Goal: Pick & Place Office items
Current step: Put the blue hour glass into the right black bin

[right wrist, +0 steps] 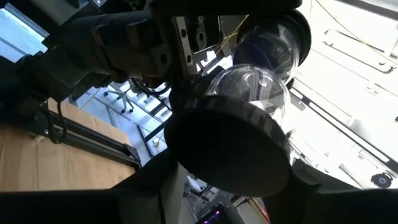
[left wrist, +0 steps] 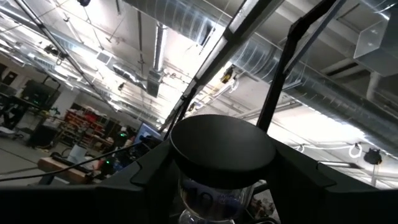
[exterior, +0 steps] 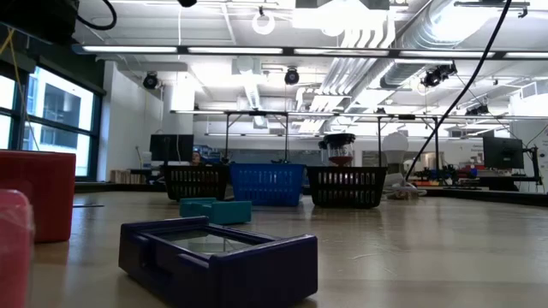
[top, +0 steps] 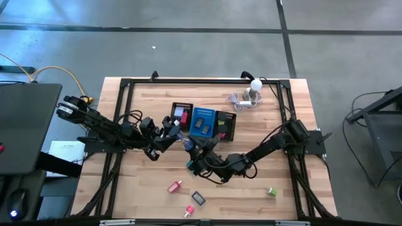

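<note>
A clear spool with black round end caps (top: 186, 144) is in the air between my two grippers, just in front of the black mesh tray (top: 227, 125). My left gripper (top: 171, 130) comes from the table's left, my right gripper (top: 196, 154) from the right and near side. Each wrist view shows one black cap (left wrist: 222, 147) (right wrist: 231, 147) between that arm's own fingers. Loose pieces lie on the near part of the table: a pink one (top: 174, 186), a dark blue frame (top: 198, 198), a pink-red one (top: 190, 210) and a green one (top: 271, 191). My left gripper has the spool between its two fingers, just below the black cap (left wrist: 186, 163); the clear body (left wrist: 214, 196) runs back between the fingers. The spool is lifted clear of the table. My right gripper has its fingers on either side of the other black cap (right wrist: 186, 134), coming along the spool's length. The clear body (right wrist: 252, 84) and the far cap (right wrist: 281, 31) stick out beyond toward the left gripper.
The tray's blue middle section (top: 202, 122) holds small pieces. A white ball-topped gadget with cable (top: 254, 88) stands at the far right. In the low view the dark blue frame (exterior: 218, 257), a red block (exterior: 34, 192) and teal pieces (exterior: 214, 210) lie before the tray (exterior: 270, 184).
</note>
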Robot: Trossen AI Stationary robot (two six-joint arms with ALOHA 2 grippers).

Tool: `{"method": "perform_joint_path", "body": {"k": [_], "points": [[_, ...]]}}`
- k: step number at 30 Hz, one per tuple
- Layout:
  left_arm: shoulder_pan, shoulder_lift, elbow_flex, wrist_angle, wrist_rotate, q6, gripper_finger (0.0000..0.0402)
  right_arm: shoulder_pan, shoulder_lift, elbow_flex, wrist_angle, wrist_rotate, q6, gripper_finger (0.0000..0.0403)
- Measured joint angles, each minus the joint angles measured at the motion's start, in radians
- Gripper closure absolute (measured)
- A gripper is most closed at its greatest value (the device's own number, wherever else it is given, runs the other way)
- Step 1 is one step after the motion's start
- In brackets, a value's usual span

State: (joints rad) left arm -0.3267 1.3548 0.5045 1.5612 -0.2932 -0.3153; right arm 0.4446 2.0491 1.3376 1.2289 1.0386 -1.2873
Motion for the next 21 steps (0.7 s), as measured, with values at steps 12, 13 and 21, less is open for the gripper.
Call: {"method": "perform_joint_path", "body": {"k": [12, 13, 21], "points": [[0.0, 0.003, -0.001, -0.014, -0.018, 0.012, 0.0197, 0.007, 0.0, 0.001, 0.015, -0.042, 0.003, 0.023], [0.0, 0.003, -0.001, -0.017, -0.013, 0.011, 0.0197, 0.009, 0.0, 0.001, 0.017, -0.043, 0.004, 0.0223], [-0.01, 0.003, -0.003, -0.022, -0.023, 0.016, 0.0196, 0.005, -0.001, 0.002, 0.02, -0.029, 0.007, 0.0168]]}}
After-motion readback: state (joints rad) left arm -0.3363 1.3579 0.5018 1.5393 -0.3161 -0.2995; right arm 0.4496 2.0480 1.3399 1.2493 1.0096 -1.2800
